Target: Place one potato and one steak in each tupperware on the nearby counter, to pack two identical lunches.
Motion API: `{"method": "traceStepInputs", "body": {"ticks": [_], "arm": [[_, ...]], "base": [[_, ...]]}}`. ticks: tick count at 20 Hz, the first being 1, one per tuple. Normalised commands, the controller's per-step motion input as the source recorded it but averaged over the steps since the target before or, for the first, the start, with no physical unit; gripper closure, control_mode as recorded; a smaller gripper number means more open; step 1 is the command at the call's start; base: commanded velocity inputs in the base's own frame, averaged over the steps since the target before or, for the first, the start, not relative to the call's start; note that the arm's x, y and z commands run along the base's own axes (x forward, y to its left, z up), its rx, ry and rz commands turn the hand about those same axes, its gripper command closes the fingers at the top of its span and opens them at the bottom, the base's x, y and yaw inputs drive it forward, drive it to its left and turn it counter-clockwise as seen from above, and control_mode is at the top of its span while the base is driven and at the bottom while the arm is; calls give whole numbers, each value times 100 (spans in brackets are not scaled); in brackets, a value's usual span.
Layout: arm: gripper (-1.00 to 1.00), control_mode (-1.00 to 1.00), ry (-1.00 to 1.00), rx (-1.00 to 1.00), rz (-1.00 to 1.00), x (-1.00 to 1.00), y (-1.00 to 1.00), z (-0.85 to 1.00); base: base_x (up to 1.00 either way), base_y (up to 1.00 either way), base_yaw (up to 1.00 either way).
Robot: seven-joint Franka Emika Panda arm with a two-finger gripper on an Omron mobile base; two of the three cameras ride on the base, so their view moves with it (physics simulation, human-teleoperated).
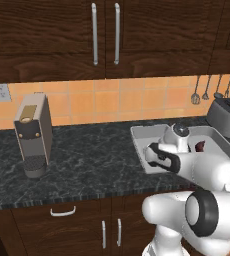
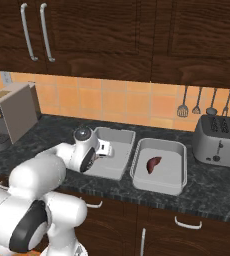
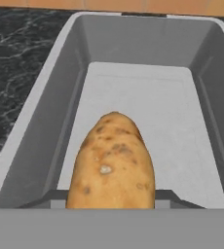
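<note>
A: Our pincer [image 2: 108, 148] is closed partway on the potato [image 3: 113, 163] and hangs over the left tupperware [image 2: 124, 134], which looks bare.

B: So we judge the step as delivery. Next we lower, then release over the tub floor.

A: Agreed. The right tupperware [image 2: 179, 148], just beside it, already holds one steak [image 2: 154, 164].

B: Both tubs sit on the marbled desk [image 1: 87, 160]; a coffee machine [image 1: 33, 132] stands left, a toaster [image 2: 220, 140] right, under dark cabinets [image 2: 137, 35].
</note>
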Motion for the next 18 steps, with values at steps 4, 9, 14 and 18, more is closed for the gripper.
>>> {"method": "traceStepInputs", "body": {"ticks": [4,9,14,18], "arm": [[100,-100,4,0,0,29,0,-18],[100,-100,7,0,0,50,0,-31],[100,-100,6,0,0,31,0,-46],[-100,-100,4,0,0,28,0,-41]], "base": [[0,0,0],[0,0,0],[0,0,0],[0,0,0]]}}
